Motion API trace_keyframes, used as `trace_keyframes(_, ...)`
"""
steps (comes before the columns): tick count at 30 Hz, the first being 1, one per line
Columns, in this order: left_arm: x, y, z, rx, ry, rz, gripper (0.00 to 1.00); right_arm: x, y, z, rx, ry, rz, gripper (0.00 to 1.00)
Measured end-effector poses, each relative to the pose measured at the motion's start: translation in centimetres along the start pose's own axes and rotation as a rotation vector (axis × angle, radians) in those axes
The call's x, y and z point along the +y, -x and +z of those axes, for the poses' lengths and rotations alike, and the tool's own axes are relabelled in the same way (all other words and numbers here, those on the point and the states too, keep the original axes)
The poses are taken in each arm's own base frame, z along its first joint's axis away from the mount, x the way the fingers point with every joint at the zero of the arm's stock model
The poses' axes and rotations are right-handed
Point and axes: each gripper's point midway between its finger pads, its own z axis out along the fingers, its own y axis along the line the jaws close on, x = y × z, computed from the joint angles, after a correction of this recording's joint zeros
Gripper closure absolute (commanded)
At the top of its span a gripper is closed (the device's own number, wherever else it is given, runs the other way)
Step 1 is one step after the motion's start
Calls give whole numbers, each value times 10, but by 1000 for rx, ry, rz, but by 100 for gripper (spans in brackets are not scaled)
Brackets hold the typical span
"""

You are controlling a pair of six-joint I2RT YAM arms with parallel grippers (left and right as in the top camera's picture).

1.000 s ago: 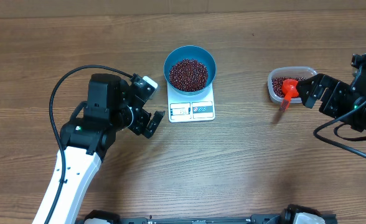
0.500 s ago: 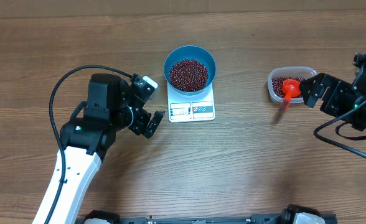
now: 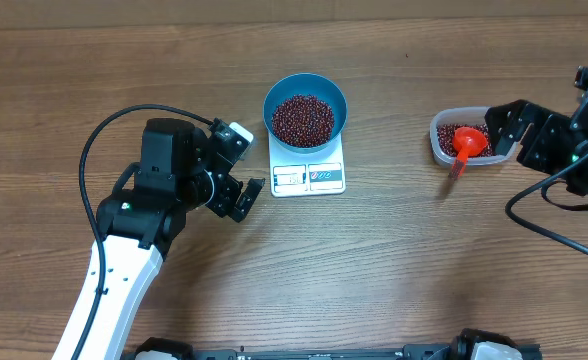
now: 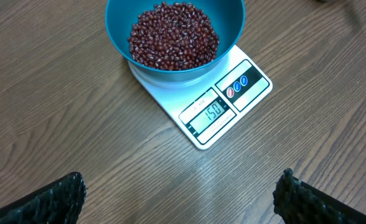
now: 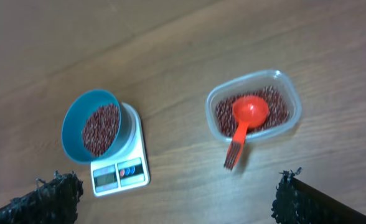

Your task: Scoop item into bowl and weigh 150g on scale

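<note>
The teal bowl (image 3: 337, 95) holds a heap of dark red beans (image 3: 303, 119) and stands on the white scale (image 3: 308, 177) at mid-table. In the left wrist view the bowl (image 4: 233, 18), beans (image 4: 173, 34) and scale (image 4: 226, 109) lie just ahead; the display reads 150. My left gripper (image 3: 251, 160) stands open, empty, left of the scale, and its fingers (image 4: 52, 202) frame bare wood. My right gripper (image 3: 507, 135) hangs open and empty just right of the tub. From the right wrist, the bowl (image 5: 77, 121) and scale (image 5: 121, 171) show at left.
A clear plastic tub (image 3: 437, 135) at the right holds more beans and an orange-red scoop (image 3: 464, 143), whose handle sticks out over the front rim. The right wrist view shows the tub (image 5: 292, 102) and scoop (image 5: 248, 115). A black cable loops beside the left arm.
My right gripper has moved a little toward the far side of the table and slightly up. The left arm, bowl and scale have not moved.
</note>
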Motion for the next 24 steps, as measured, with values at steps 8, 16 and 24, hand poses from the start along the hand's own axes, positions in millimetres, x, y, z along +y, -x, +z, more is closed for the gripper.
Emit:
trace_keyframes(8, 0, 0, 0, 0, 0, 0, 0, 19, 17, -5, -149, 17, -92, 0)
trace_keyframes(16, 0, 0, 0, 0, 0, 0, 1, 10, 8, -8, -286, 4, -116, 0)
trace_keyframes(24, 0, 0, 0, 0, 0, 0, 0, -1, -12, -11, -453, 10, -137, 0)
